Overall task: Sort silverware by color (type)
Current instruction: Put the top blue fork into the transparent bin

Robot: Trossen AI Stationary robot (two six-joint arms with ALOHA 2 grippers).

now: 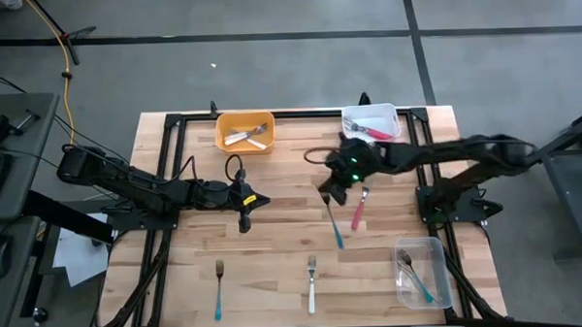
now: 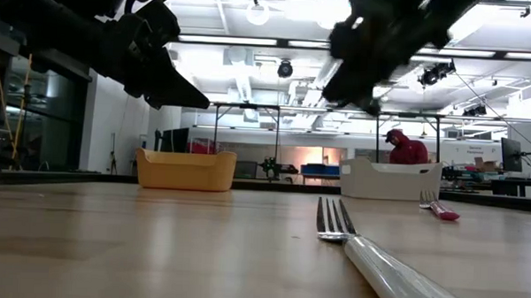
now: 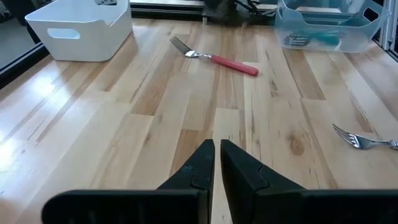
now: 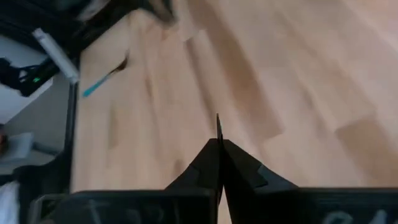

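Three forks lie flat on the wooden table. A red-handled fork (image 1: 359, 211) lies at mid-table. A teal-handled fork (image 1: 219, 288) and a white-handled fork (image 1: 312, 285) lie near the front edge. My right gripper (image 1: 328, 194) is shut and raised above the table (image 2: 371, 105), holding another teal fork by its head. My left gripper (image 1: 260, 199) is shut and empty (image 3: 217, 155), off the table left of centre, pointing toward the table's right. From there it looks at the red fork (image 3: 216, 59) and the white-handled fork's head (image 3: 357, 140).
An orange bin (image 1: 244, 132) at the back holds white-handled forks. A white bin (image 1: 372, 123) at the back right holds red ones. A clear bin (image 1: 419, 272) at the front right holds teal ones. A person in red (image 2: 408, 150) is far behind the table.
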